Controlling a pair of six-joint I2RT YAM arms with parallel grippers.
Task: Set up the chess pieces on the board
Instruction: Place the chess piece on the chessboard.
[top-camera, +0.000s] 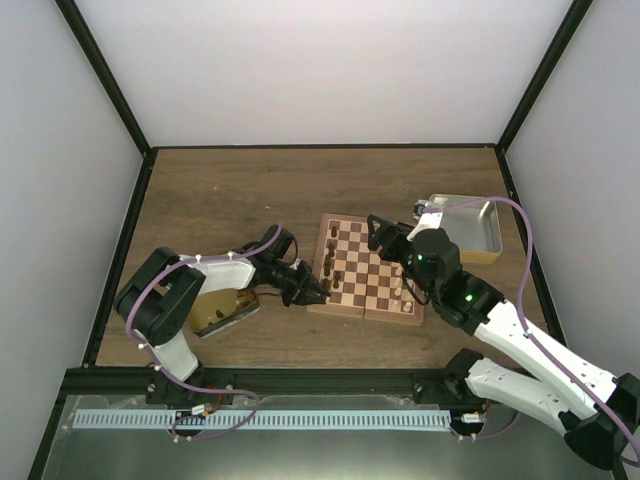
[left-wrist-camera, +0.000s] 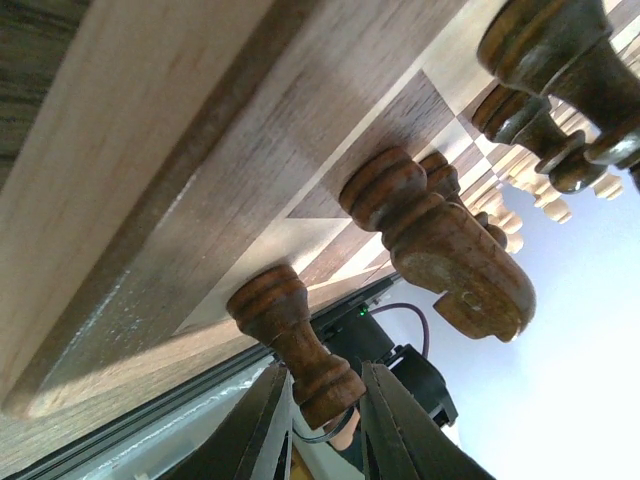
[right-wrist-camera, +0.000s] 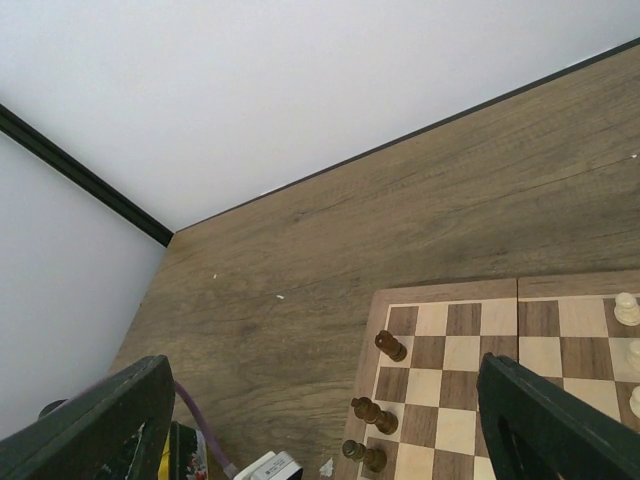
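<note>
Pinching the head of a dark rook, the left gripper lies low at the near left corner of the board. Its jaws are closed on the piece, whose base sits on an edge square. Just beyond stands a dark knight. More dark pieces behind it are cut off by the frame, and the pale pieces far across blur together. Left of the board, the gold tin is half hidden under the left arm. Over the board's far part, the right gripper hangs with jaws spread wide and nothing between them. At the far right sits the silver tin, partly covered by that arm.
</note>
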